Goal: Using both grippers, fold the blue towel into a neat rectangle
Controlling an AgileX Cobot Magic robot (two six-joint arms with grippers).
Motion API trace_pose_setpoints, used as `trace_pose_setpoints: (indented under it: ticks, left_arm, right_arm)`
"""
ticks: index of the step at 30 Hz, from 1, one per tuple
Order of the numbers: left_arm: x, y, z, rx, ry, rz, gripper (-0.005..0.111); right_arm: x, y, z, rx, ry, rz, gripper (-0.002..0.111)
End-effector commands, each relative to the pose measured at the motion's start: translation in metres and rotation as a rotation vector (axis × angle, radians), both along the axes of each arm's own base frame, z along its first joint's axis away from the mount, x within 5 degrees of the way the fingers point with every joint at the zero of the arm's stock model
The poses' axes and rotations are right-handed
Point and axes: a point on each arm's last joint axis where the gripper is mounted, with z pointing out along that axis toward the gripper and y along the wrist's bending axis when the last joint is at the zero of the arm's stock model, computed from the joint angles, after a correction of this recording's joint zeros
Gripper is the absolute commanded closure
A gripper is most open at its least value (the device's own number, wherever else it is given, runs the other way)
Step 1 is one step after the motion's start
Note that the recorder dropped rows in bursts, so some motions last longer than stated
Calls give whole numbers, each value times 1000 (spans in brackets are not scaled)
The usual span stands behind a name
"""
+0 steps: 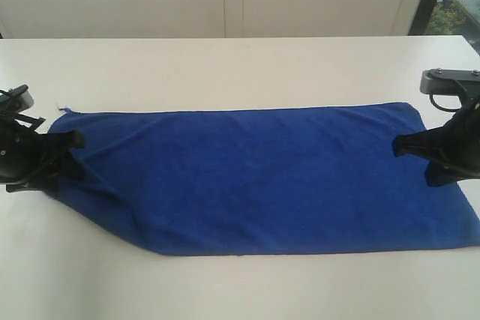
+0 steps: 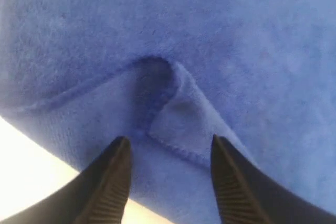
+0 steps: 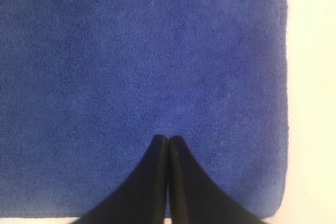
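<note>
Count: 1 towel (image 1: 262, 177), 1 white table (image 1: 225, 65), 2 grippers. Towel is blue fleecy cloth, a long rectangle lying flat between the two, with a slanted edge at the left one. Left gripper (image 2: 169, 140): ribbed black fingers (image 2: 113, 182) spread, holding nothing, small raised pucker (image 2: 178, 114) just ahead of the tips. Right gripper (image 3: 168, 140): pointed tips pressed together over the towel's end, nothing visibly pinched. Both arms cut off at the frame edges.

I found nothing I could read. The deep royal-blue soft cloth towel (image 1: 262, 177) carried no word or number. The plain white table top (image 1: 225, 65) showed none either.
</note>
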Motion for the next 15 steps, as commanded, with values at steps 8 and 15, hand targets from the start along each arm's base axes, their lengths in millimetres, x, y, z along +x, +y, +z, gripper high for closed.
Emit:
trace_pose_setpoints:
  ticks: [8,15]
  left_arm:
    - [3,-2,-4,-38,-8,3,56]
    - [3,-3,-3,-61,-2,17,56]
  right_arm:
    - [2,-2,5,-1,-31,1,108]
    - [3,-2,5,-2,-35,1,108]
